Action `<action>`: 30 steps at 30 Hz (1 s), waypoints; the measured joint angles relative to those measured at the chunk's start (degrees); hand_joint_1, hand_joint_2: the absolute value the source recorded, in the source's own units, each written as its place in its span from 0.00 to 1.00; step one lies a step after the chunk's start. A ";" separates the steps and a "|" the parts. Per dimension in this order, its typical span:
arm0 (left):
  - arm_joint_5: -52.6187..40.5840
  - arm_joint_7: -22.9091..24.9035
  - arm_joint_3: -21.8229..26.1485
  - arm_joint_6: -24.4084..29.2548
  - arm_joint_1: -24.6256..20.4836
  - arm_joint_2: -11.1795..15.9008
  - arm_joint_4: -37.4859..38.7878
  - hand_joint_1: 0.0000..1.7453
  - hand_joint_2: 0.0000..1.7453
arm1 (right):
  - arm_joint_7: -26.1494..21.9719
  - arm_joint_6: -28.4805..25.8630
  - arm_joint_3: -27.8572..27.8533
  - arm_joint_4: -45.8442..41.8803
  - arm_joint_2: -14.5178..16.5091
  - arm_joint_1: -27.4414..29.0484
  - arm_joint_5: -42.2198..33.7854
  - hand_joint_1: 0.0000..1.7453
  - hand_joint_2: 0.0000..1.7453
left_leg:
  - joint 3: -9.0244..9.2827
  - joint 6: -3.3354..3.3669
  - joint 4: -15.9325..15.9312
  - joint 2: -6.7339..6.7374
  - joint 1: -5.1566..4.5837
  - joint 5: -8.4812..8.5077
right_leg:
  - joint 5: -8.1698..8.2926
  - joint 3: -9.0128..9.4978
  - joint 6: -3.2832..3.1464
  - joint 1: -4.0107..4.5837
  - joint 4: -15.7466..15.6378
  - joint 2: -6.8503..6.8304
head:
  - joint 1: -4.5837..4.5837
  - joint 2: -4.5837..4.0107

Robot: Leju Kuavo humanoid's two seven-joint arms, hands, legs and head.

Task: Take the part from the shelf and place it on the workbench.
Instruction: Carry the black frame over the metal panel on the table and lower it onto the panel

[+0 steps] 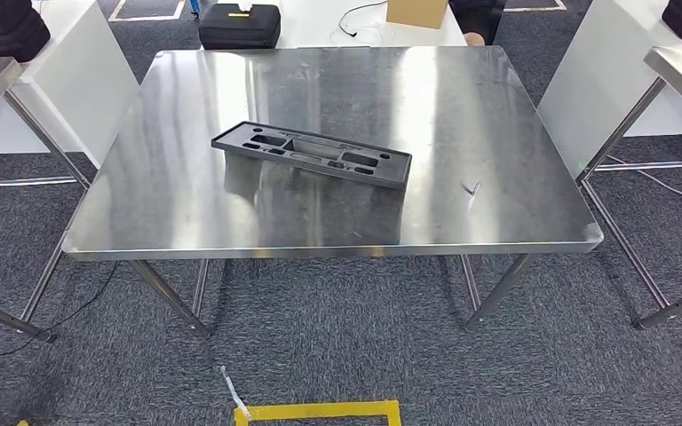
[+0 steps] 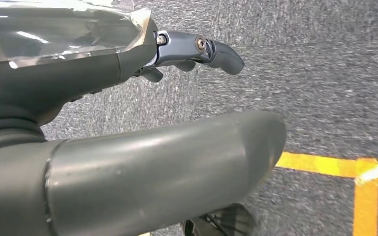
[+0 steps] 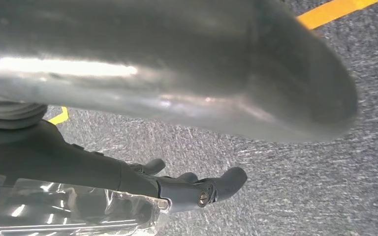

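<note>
Left hand (image 2: pixel 197 51) hangs over grey carpet (image 2: pixel 315 73), fingers apart, holding nothing. Right hand (image 3: pixel 197 189) likewise, spread and empty. Black part (image 1: pixel 311 153) lies flat on the steel desk (image 1: pixel 497 177), left of centre.

A: Part? 
B: Dark grey moulded plastic tray part (image 1: pixel 312 154), long, rectangular, with recessed pockets. 
A: Where? 
B: Flat on the steel workbench (image 1: pixel 186 204), near its middle, slightly angled, well inside every edge.
</note>
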 joint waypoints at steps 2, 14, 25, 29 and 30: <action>-0.03 0.05 0.00 -0.01 -0.11 -0.02 -0.15 0.00 0.00 | 0.04 0.00 0.01 -0.10 0.02 -0.08 0.05 0.00 0.00 | 3.36 0.18 -5.79 -0.11 -0.10 0.96 | 0.31 -0.92 0.53 0.09 0.69 -0.04 | 0.04 0.00; 0.00 0.10 0.17 -0.21 -0.24 -0.05 -0.34 0.00 0.00 | 0.06 0.04 0.22 -0.27 -0.01 0.00 0.32 0.00 0.00 | -2.19 3.85 -6.86 0.16 -1.24 5.75 | -6.66 -4.26 2.34 0.26 14.24 0.40 | 0.81 0.00; 0.33 -0.10 0.82 -0.27 0.13 0.00 -0.32 0.00 0.00 | -0.77 0.18 0.52 -0.34 -0.09 -0.27 0.83 0.00 0.00 | -6.66 0.77 1.84 -0.02 -1.02 -0.43 | -1.61 3.12 -0.83 0.39 -1.82 0.13 | 0.44 0.00; 0.44 -0.21 0.92 -0.25 0.18 0.01 -0.32 0.00 0.00 | -1.09 0.49 0.54 -0.34 -0.09 -0.10 0.91 0.00 0.00 | -5.43 -0.08 6.95 0.02 -0.34 -1.67 | -0.21 1.20 -0.34 0.30 -1.05 -0.13 | 0.39 0.00; 0.47 -0.23 0.96 -0.25 0.18 0.02 -0.32 0.00 0.00 | -1.14 0.57 0.55 -0.34 -0.08 -0.09 0.95 0.00 0.00 | -2.75 -0.19 3.37 0.03 -0.10 -0.08 | -0.09 0.67 -0.17 0.18 -0.57 -0.14 | 0.39 0.00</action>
